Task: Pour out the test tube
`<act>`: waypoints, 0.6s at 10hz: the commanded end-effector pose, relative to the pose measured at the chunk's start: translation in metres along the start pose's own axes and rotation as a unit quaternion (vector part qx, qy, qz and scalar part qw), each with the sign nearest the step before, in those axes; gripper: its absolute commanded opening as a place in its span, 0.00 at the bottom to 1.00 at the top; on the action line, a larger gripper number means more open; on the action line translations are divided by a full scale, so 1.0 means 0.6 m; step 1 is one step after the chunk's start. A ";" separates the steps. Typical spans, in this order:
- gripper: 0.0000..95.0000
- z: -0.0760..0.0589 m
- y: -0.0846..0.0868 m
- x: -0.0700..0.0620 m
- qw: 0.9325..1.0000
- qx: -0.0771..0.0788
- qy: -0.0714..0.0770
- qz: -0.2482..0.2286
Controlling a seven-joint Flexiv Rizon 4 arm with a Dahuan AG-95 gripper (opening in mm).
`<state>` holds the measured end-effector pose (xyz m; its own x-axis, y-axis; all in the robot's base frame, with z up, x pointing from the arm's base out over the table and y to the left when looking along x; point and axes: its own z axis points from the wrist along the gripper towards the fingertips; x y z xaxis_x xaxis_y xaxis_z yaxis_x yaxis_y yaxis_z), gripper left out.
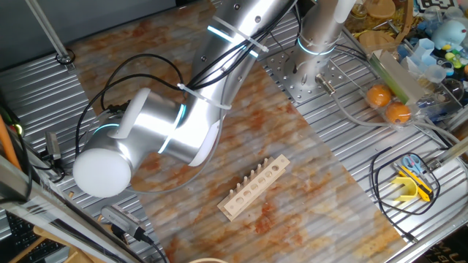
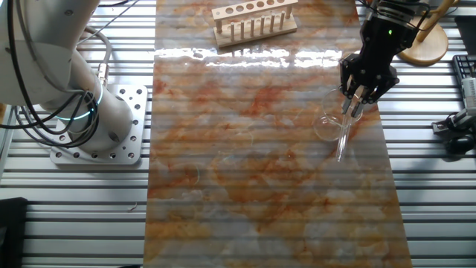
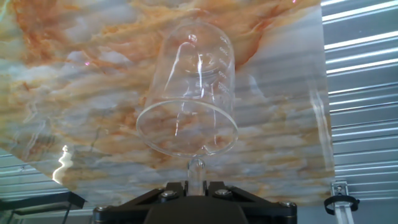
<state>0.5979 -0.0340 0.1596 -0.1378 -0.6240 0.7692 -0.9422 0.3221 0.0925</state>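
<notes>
1. The gripper (image 2: 355,95) hangs over the right side of the marbled mat (image 2: 245,186) in the other fixed view, near the mat's right edge, and it's pinching the test tube (image 2: 343,134) between its fingers.

2. In that view the tube's long axis is tilted, not straight up: the held top end is up at the fingers, and the free end slants down and a bit to the left, toward the mat's near edge.

3. The beaker (image 2: 328,119) stands upright on the mat right next to the tube, just left of it. From this side the tube crosses over the beaker's outline, and I honestly can't tell if glass is touching glass.

4. In the hand view the tube (image 3: 196,175) sticks out of the black fingers (image 3: 174,202) and points straight at the beaker (image 3: 189,99), its end sitting right at the lip of the rim. The beaker's mouth faces the camera.

5. I can't see any liquid in either piece of glass; it's all too clear to say.

6. The wooden rack (image 2: 253,21) sits on the mat, away from its edges, well apart from the gripper. In one fixed view the rack (image 1: 254,187) lies out in the open, while the arm (image 1: 183,109) hides the gripper and the glassware.
</notes>
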 end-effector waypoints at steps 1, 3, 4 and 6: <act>0.00 0.000 0.001 0.000 1.000 0.001 0.000 0.001; 0.00 0.000 0.001 0.001 1.000 0.000 -0.001 0.003; 0.00 0.000 0.001 0.001 1.000 0.000 0.000 0.003; 0.00 0.001 0.001 0.002 1.000 0.001 0.001 0.003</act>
<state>0.5973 -0.0348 0.1602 -0.1432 -0.6188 0.7724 -0.9417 0.3254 0.0861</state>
